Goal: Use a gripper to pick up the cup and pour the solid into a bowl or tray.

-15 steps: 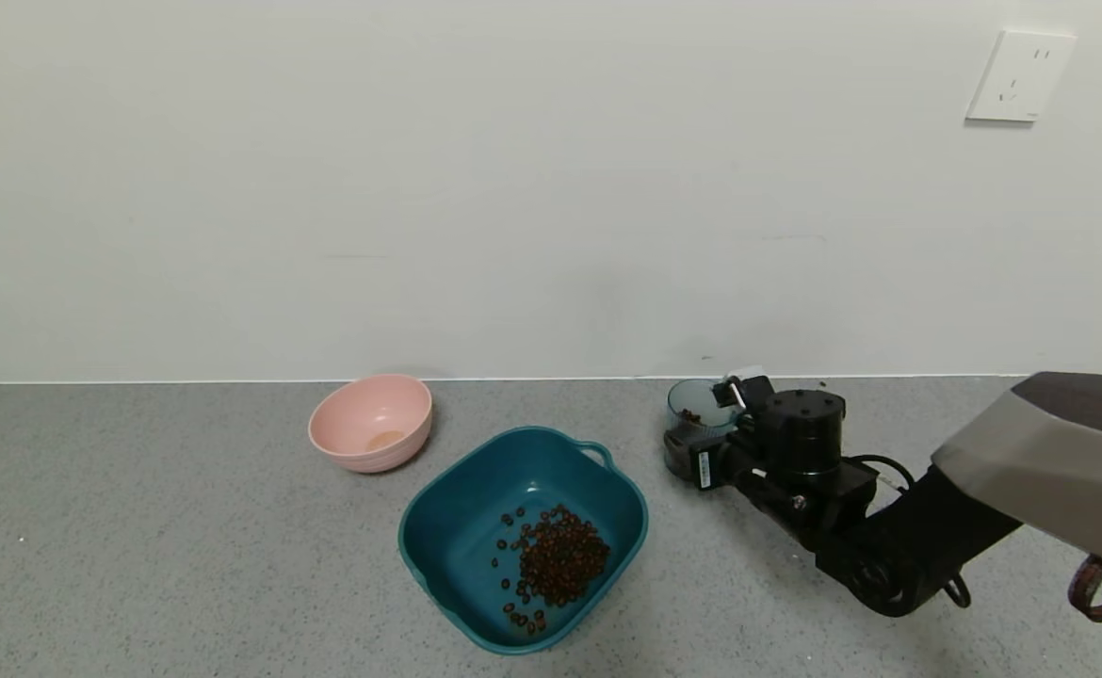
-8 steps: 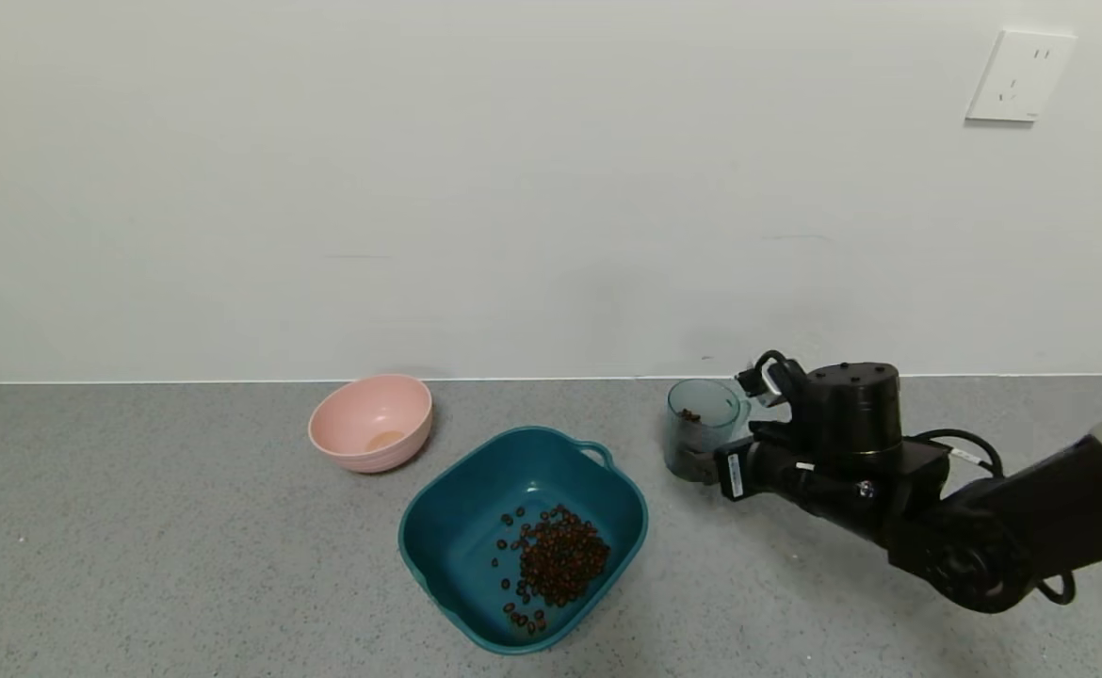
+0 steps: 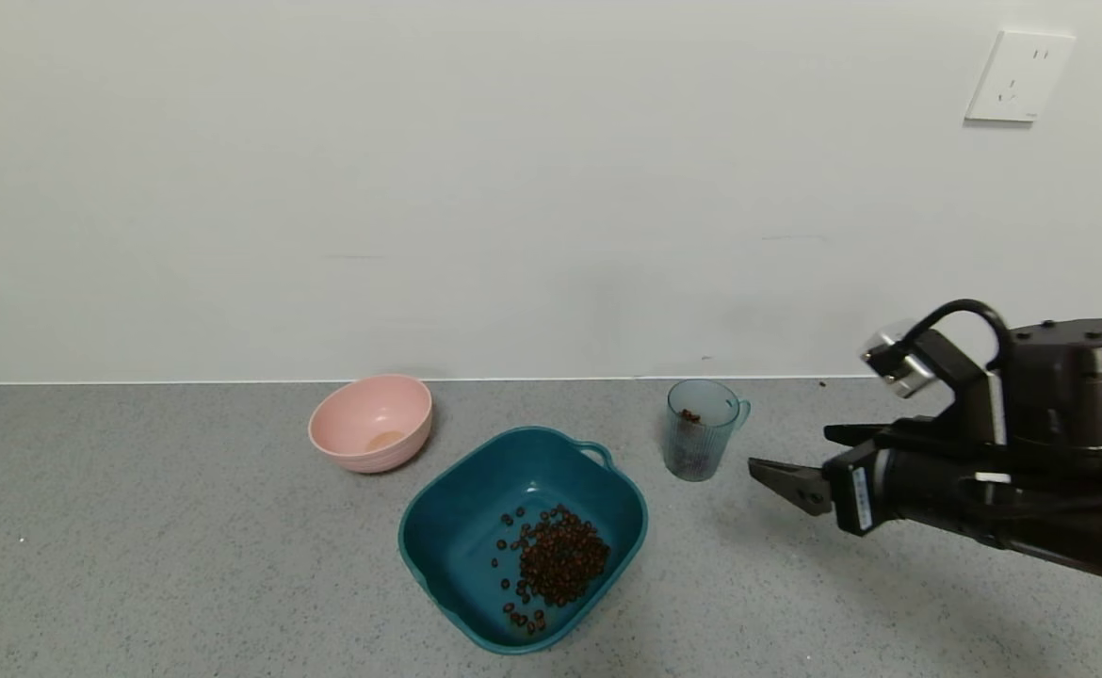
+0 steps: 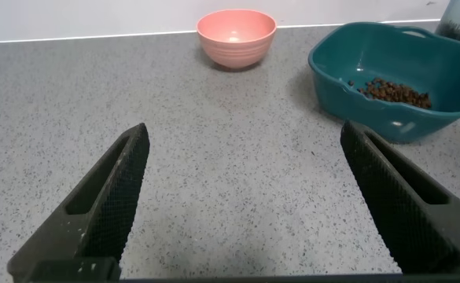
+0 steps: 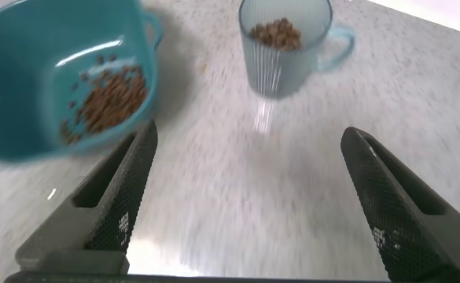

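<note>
Cup (image 3: 700, 429) stands upright on the bench (image 3: 137, 565), right of the teal basin (image 3: 438, 527), beans (image 3: 690, 414) inside. Right claw (image 3: 801, 460) hangs open, apart from it. Looks light, thin, slippery plastic; I'd pinch the ribbed body.

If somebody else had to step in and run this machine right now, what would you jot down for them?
Right gripper: open, holding nothing, off the counter to the right of the cup, clear of it.
Left gripper: open, idle over bare counter, away from the work.
Cup: upright on the counter, right of the teal basin, handle toward the right gripper, a few brown pieces still inside.
Solid: most lies in a heap in the basin.
Pink bowl: behind and left of the basin, no pieces in it.
Done: main pour into the basin.
Left: perhaps tipping out the cup's remainder.
</note>
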Available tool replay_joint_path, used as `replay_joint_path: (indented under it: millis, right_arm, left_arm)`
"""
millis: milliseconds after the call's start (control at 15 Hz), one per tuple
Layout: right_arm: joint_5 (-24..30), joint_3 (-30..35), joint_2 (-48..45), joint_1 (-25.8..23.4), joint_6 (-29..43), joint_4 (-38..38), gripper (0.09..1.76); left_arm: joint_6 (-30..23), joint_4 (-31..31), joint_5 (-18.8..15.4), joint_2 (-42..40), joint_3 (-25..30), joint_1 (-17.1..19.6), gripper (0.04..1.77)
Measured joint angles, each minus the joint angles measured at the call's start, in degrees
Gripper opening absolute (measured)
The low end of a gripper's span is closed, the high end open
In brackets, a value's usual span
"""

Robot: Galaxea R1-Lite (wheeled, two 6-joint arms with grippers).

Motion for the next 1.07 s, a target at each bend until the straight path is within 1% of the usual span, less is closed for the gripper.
replay_joint_path:
  millis: [333,467,600,667,800,1067]
  right_arm:
    - [0.0,2.3,-21.6,-0.5,0.0,21.6,1.70]
    - [-1.3,2.4,-29.5,-0.8,0.0,27.9,1.70]
    - [-3.5,2.7,-37.0,-2.1,0.0,32.4,1.70]
    - [-4.0,3.1,-40.1,-3.9,0.0,33.6,1.70]
    - [-3.7,4.5,-45.5,-9.4,0.0,34.7,1.70]
    - [1.3,6.8,-54.8,-21.3,0.0,34.9,1.70]
  left_arm:
    - [0.0,0.0,0.0,0.0,0.0,0.0,1.75]
    - [0.0,0.0,0.0,0.0,0.0,0.0,1.75]
    - [0.0,0.0,0.0,0.0,0.0,0.0,1.75]
    - [0.0,0.0,0.0,0.0,0.0,0.0,1.75]
    - [0.0,0.0,0.0,0.0,0.0,0.0,1.75]
    - [0.0,0.0,0.0,0.0,0.0,0.0,1.75]
